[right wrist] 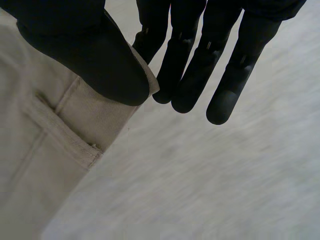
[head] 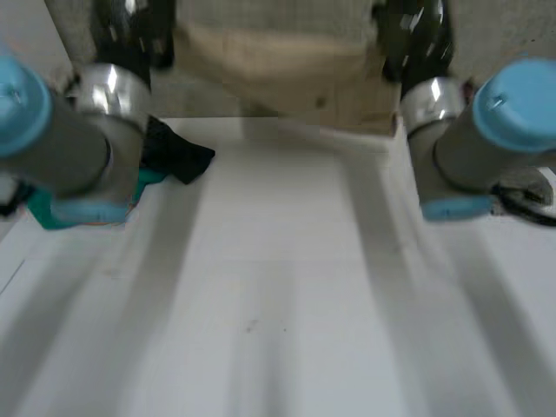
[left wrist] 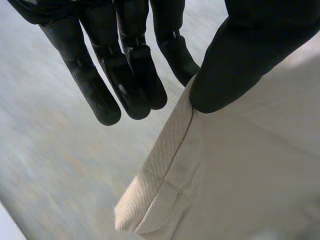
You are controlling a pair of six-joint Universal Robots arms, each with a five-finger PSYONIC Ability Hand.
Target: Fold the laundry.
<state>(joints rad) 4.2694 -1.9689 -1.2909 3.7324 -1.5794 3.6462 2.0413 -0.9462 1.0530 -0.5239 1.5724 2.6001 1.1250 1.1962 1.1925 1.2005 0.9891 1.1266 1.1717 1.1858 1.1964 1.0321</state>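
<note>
1. Trousers (head: 278, 69), beige, hang spread between the two hands at the far edge of the white surface (head: 278, 287), their lower edge just over that edge.
2. Left hand (left wrist: 235, 60): its thumb presses on the trousers' stitched edge and its fingers (left wrist: 125, 75) lie straight on the other side, so the cloth is pinched between them. A folded corner of the trousers (left wrist: 150, 205) hangs beyond the fingertips.
3. Right hand (right wrist: 90, 55): its thumb lies on the hem by a seam, its fingers (right wrist: 190, 75) straight behind the edge, pinching the cloth the same way.
4. Left arm (head: 61, 139) and right arm (head: 486, 139) reach along the two sides of the surface.
5. Black cloth (head: 178, 156) lies crumpled near the far left corner, touching a teal item (head: 52, 213) beside the left arm.
</note>
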